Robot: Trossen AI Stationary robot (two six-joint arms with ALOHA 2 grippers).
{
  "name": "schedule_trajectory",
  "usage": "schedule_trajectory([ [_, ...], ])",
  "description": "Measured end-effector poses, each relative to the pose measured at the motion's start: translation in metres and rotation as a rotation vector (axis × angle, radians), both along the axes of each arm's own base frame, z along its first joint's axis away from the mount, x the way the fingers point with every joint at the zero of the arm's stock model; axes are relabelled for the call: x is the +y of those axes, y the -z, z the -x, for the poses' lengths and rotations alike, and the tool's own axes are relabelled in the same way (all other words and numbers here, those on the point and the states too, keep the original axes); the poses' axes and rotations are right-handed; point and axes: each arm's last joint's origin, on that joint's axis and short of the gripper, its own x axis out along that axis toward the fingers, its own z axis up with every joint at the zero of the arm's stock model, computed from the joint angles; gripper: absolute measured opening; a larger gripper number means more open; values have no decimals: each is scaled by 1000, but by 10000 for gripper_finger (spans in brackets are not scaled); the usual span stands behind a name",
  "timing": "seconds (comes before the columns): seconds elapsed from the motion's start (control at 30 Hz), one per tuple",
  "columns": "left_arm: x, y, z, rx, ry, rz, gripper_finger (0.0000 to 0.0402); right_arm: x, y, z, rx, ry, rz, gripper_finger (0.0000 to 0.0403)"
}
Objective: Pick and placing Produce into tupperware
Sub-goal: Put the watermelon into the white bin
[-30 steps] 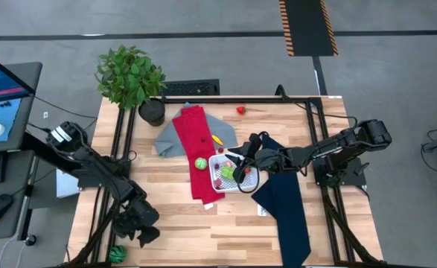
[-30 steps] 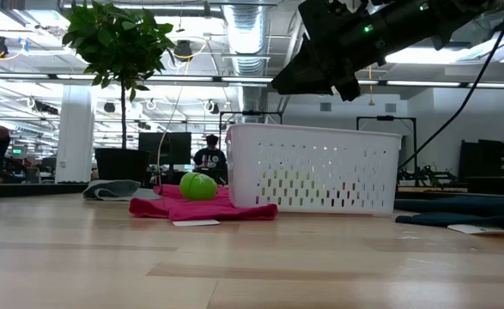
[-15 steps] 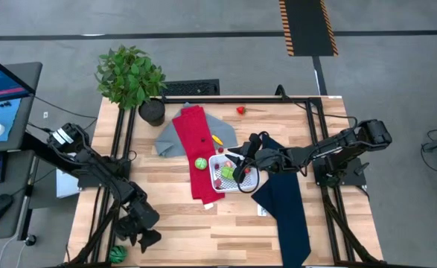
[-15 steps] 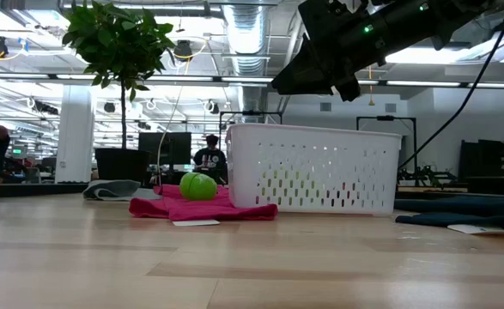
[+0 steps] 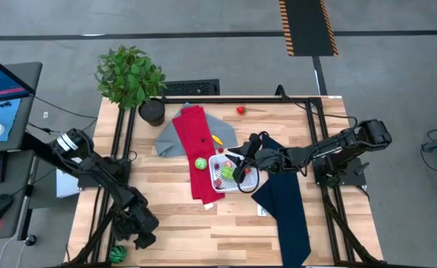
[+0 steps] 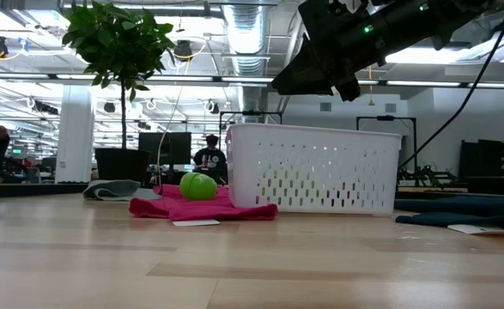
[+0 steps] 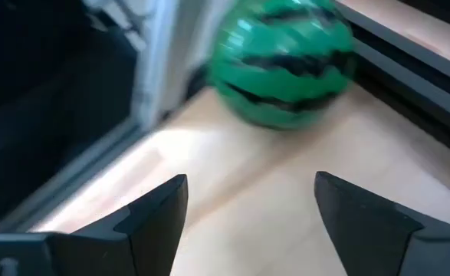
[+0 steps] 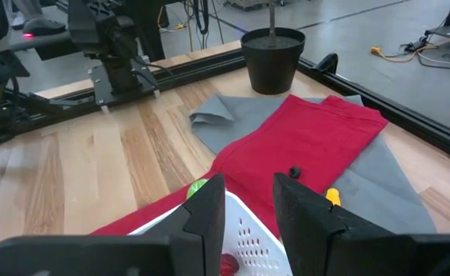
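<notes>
The small white rectangular plastic tub [image 5: 233, 173] with perforated walls serves as the landmark, sitting near the middle of the light wooden worktop [image 5: 173, 223]. Inside it lie at least 2 toy produce pieces, a green one [image 5: 228, 172] and a red one [image 5: 218, 181]; any others in there are too small to count. Just beside the tub, on the long red cloth [image 5: 196, 151], rests 1 round green toy fruit [image 5: 201, 163], which also shows beside the tub wall in the low view [image 6: 198, 186]. A small yellow toy piece [image 5: 217, 138] lies on the grey cloth [image 5: 167, 140] a little beyond the tub, and 1 red toy piece [image 5: 240, 110] sits well apart from it near the worktop's far edge. A striped green toy watermelon ball [image 7: 284, 71] lies at the near left corner, farthest from the tub.

The right claw [image 5: 240, 170] hangs over the tub's right end, its 2 fingers slightly apart with nothing seen between them. The left claw [image 5: 142, 237] is well apart from the tub, near the watermelon ball, its 2 fingers [image 7: 157, 217] spread wide and released, holding nothing.

1 long navy cloth [image 5: 285, 205] lies against the tub's right side, and 1 leafy green plant in a black pot [image 5: 132, 80] stands beyond the tub at the worktop's far left corner.
</notes>
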Motion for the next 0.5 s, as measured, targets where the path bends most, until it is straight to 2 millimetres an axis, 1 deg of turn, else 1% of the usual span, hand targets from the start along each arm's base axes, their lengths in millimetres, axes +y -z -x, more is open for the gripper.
schedule_trajectory([
  [0.13, -3, 7, 2, 29, 21, -13, 312, 0, 0, 0, 0, 0, 0, 133],
  [0.37, -5, 7, 4, 77, 21, 13, 387, 0, 0, 0, 0, 0, 0, 134],
  [0.43, -8, 5, 5, 86, 40, 49, 396, 0, 0, 0, -1, 0, 0, 133],
  [0.5, -10, 4, 5, 96, 49, 75, 395, 0, 0, 0, -1, 0, 0, 133],
])
